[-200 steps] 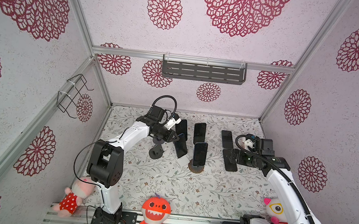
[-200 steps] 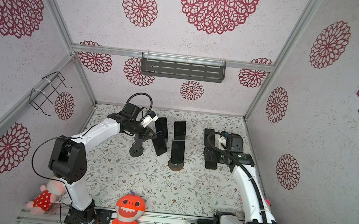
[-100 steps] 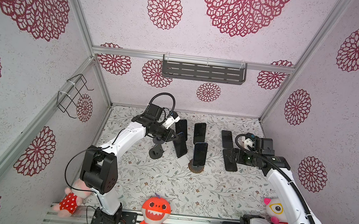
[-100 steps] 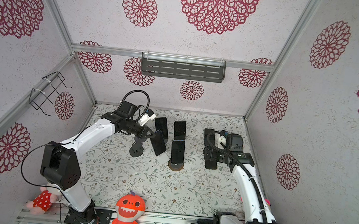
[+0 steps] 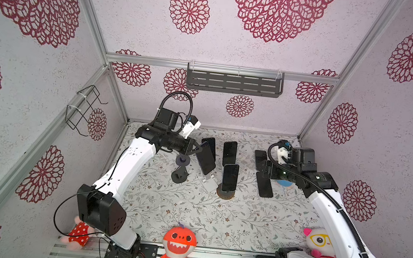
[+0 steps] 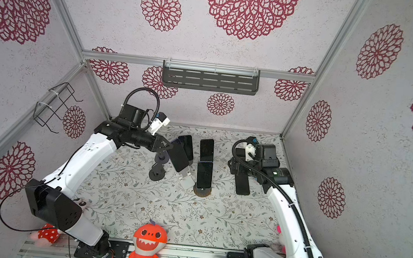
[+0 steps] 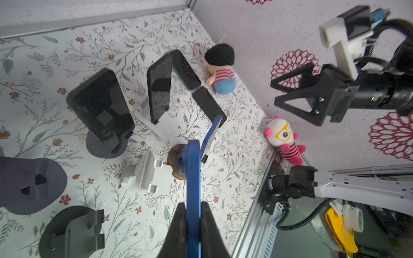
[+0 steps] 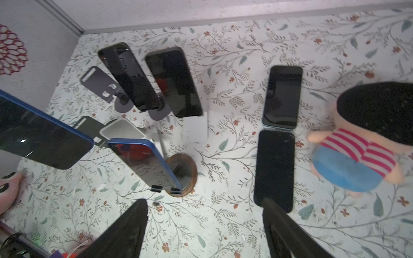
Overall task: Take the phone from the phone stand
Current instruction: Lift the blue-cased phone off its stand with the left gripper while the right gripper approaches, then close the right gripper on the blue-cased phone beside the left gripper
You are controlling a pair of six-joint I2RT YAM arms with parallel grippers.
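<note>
Clear of the white stand [image 7: 145,173], the left end effector [image 7: 192,206] clamps the phone [image 7: 191,169].

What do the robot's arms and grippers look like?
The left arm and right arm have white links and black joint housings. A black ribbed cable follows the right arm; a similar one loops at the left wrist. The left gripper and right gripper are black, with pointed triangular fingers. White camera mounts sit near both.
</note>
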